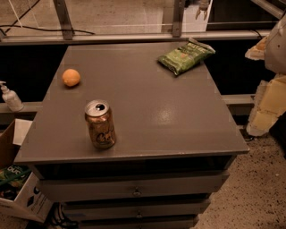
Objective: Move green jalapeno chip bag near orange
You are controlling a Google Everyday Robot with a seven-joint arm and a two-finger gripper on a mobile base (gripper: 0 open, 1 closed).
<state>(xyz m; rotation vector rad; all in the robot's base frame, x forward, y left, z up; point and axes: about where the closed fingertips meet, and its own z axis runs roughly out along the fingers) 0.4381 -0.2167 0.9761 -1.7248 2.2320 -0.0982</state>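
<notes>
Hanging past the table's [156, 103] right edge, the gripper [203, 8] is partly seen; its opening cannot be told. The green jalapeno chip bag [185, 56] is laid to its left, the orange [71, 77] well leftward.

Chip bag [186, 56] well apart from orange [71, 77]

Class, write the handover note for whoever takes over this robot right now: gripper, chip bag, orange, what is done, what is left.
Gripper: at the right edge of the view, beyond the table's right edge, mostly cut off, touching nothing.
Green jalapeno chip bag: lying at the far right corner of the table.
Orange: near the left edge, well apart from the bag; a soda can stands upright in front of it.
Done: nothing yet.
Left: grasp the bag, carry it left, set it beside the orange, clear of the can.
</notes>
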